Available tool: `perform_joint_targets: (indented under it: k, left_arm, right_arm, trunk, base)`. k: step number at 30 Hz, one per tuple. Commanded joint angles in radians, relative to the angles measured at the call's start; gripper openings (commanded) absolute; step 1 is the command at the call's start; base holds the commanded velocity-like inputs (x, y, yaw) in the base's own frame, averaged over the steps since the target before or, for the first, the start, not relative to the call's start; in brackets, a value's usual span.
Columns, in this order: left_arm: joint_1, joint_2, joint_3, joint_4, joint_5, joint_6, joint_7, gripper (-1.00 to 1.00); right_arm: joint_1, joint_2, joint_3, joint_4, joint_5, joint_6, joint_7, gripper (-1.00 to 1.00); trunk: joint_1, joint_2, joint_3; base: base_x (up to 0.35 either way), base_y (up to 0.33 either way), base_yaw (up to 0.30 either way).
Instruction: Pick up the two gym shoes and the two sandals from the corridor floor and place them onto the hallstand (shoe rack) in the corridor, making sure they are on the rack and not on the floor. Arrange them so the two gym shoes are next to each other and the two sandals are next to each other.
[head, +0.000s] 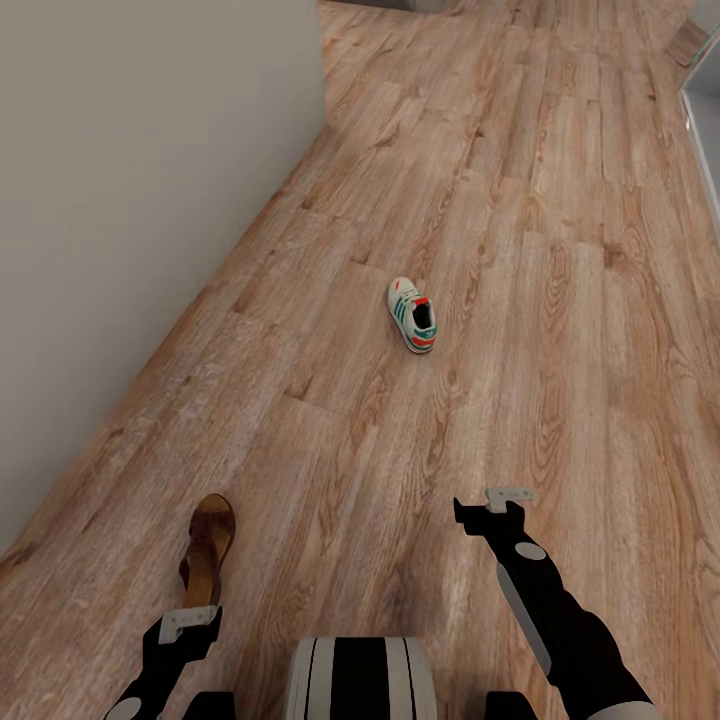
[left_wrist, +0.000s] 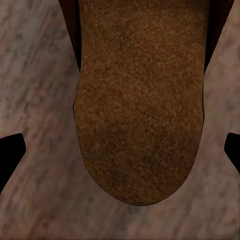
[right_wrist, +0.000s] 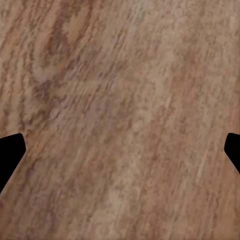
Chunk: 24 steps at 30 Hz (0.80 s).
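The left gripper (head: 188, 622) hangs spread wide just above a brown sandal (head: 208, 548) lying on the corridor floor (head: 520, 200), its fingertips (left_wrist: 11, 152) either side of the footbed; the right gripper (head: 492, 505) is spread over bare planks. One gym shoe (head: 412, 314) lies well ahead, mid-corridor

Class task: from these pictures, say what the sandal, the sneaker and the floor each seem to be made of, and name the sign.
Sandal: looks like matte brown leather or suede; grainy footbed. Sneaker: probably white leather or synthetic, smooth. Floor: wood-look planks, grain and seams showing.
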Motion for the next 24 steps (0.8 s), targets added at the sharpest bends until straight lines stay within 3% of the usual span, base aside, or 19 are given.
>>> perform_joint_targets:
  k: [1, 24]
  left_arm:
    - [0.000, -0.001, 0.007, 0.001, -0.002, -0.003, -0.006, -1.00]
    - [0.000, 0.000, 0.003, -0.002, -0.002, -0.005, -0.006, -1.00]
  right_arm:
    - [0.000, -0.001, 0.004, -0.001, -0.008, 0.004, -0.009, 1.00]
    - [0.000, -0.001, 0.004, -0.001, -0.008, 0.004, -0.009, 1.00]
  trunk:
    - [0.000, 0.000, 0.000]
    - [0.000, 0.000, 0.000]
  base:
    - [0.000, 0.000, 0.000]
    - [0.000, 0.000, 0.000]
